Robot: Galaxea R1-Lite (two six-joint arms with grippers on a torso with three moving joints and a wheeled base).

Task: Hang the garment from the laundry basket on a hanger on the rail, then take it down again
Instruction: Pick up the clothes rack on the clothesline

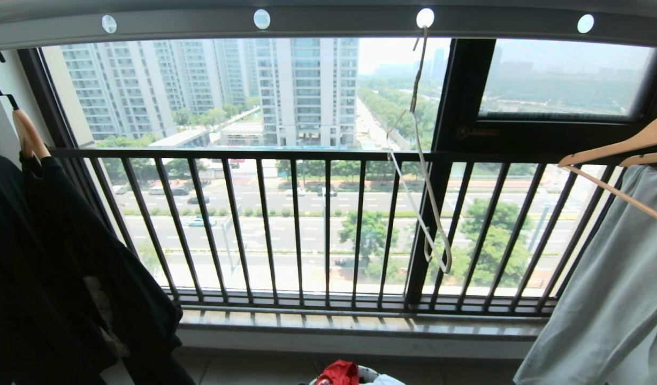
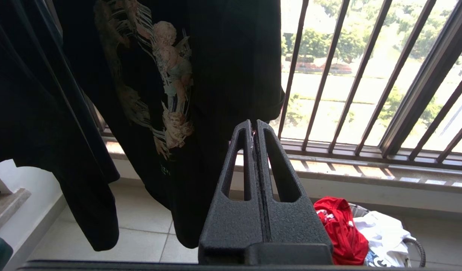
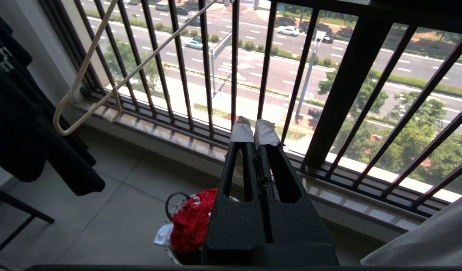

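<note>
The red garment [image 1: 339, 372] lies crumpled in the laundry basket [image 3: 172, 201] on the floor by the window, also seen in the left wrist view as a red heap [image 2: 338, 229]. A thin white wire hanger [image 1: 419, 176] dangles empty from a hole in the grey overhead rail [image 1: 334, 21]. Neither arm shows in the head view. My right gripper [image 3: 254, 126] is shut and empty, above the basket and facing the window bars, with the hanger [image 3: 88, 71] off to one side. Beside the black shirt, my left gripper [image 2: 253, 126] is shut on nothing.
A black shirt [image 1: 55, 267] on a wooden hanger hangs at the left, a pale grey garment [image 1: 612, 289] on wooden hangers at the right. A white T-shirt [image 2: 385, 233] shares the basket. The dark barred window railing [image 1: 328, 230] closes the front.
</note>
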